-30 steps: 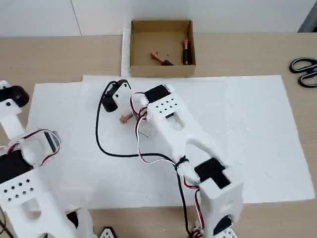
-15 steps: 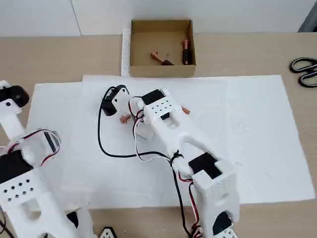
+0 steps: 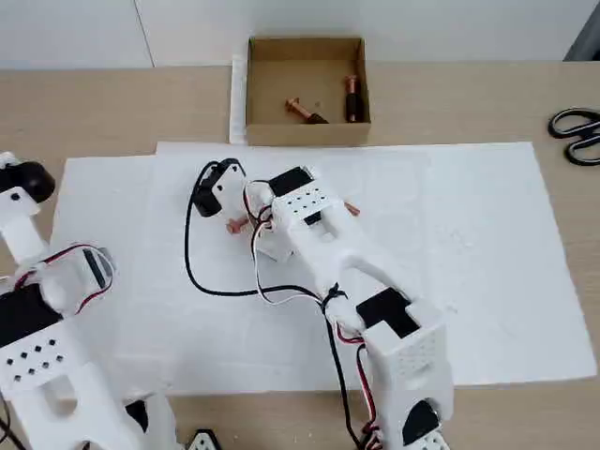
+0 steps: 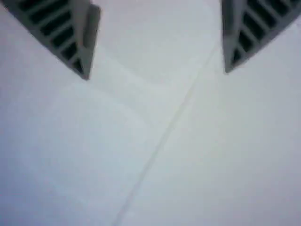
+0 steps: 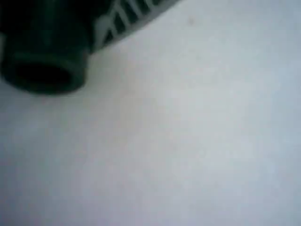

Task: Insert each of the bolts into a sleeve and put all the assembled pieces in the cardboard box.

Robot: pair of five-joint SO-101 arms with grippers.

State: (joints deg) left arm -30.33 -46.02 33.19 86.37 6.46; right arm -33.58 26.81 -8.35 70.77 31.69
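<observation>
My right gripper (image 3: 262,234) sits low over the white paper, left of centre, mostly hidden under its own arm. In the right wrist view a black sleeve (image 5: 44,61) sits against a ribbed finger (image 5: 127,19), and the gripper looks shut on it just above the paper. A copper bolt (image 3: 235,223) lies on the paper right beside that gripper. Another copper piece (image 3: 352,208) pokes out on the arm's other side. The cardboard box (image 3: 307,136) at the back holds two assembled pieces (image 3: 306,110) (image 3: 352,97). My left gripper (image 4: 155,70) stands open over bare paper.
The white paper sheet (image 3: 469,244) covers most of the table. Scissors (image 3: 577,134) lie at the far right on the bare wood. The left arm (image 3: 56,281) stands at the near left corner. A black cable (image 3: 192,272) loops across the paper beside the right arm.
The right arm swung slightly to the left, uncovering the copper piece on its right side. Over the last half second it barely moved. The left arm kept still.
</observation>
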